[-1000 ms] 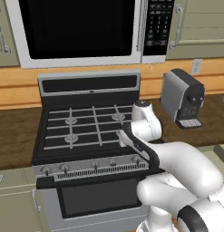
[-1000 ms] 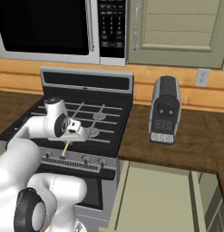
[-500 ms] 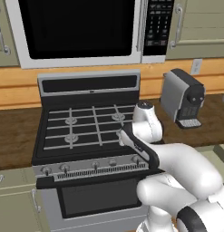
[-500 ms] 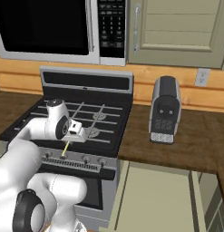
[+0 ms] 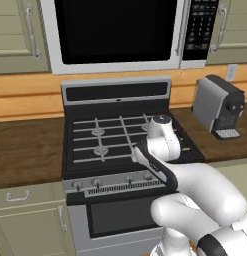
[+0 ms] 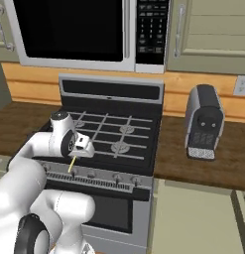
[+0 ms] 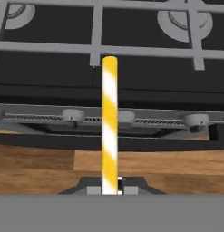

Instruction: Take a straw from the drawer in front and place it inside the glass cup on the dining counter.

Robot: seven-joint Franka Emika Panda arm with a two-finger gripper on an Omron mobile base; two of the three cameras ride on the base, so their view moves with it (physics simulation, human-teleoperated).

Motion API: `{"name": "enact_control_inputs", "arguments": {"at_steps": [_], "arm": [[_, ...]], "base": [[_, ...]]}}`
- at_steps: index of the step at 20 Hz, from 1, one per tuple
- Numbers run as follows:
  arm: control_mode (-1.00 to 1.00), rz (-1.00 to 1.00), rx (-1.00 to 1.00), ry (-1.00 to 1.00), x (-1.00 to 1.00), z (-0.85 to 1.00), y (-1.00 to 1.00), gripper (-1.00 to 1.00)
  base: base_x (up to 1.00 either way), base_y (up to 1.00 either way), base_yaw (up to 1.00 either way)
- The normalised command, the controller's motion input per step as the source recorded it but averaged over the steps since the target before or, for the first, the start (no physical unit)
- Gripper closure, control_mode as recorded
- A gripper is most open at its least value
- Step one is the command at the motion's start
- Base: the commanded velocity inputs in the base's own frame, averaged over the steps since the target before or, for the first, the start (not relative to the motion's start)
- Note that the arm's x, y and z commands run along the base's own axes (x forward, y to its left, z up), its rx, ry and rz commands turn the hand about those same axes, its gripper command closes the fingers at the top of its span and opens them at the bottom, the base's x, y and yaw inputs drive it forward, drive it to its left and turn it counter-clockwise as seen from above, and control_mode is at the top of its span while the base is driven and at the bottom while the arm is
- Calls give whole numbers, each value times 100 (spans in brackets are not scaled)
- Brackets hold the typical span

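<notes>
My gripper (image 7: 109,189) is shut on the straw (image 7: 109,122), a yellow-and-white striped stick that rises straight up from between the fingertips in the hand view. In the right base view the gripper (image 6: 77,153) hangs over the front edge of the stove, and the straw (image 6: 71,164) points down and left from it past the knob panel. In the left base view the arm's own links hide the hand. The glass cup and the dining counter are out of view. Which drawer is the task's one I cannot tell.
A black gas stove (image 5: 120,135) stands straight ahead under a microwave (image 5: 115,35). A grey coffee machine (image 6: 203,121) sits on the wooden worktop to its right. A shut green drawer front (image 5: 25,197) is left of the oven. Pale green cabinet surfaces (image 6: 193,218) lie at the lower right.
The whole scene has slid a little to the right in both base views, so the base has moved. The straw stays in the grip and the arm keeps its pose.
</notes>
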Motion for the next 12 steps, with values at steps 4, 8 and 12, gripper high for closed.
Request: {"name": "enact_control_inputs", "arguments": {"at_steps": [4, 8, 12], "arm": [[100, 0, 0, 0, 0, 0, 0, 100], [100, 0, 0, 0, 0, 0, 0, 100], [100, 0, 0, 0, 0, 0, 0, 100]], "base": [[-33, 61, -8], [-38, 46, -24], [-31, 42, -49]]}}
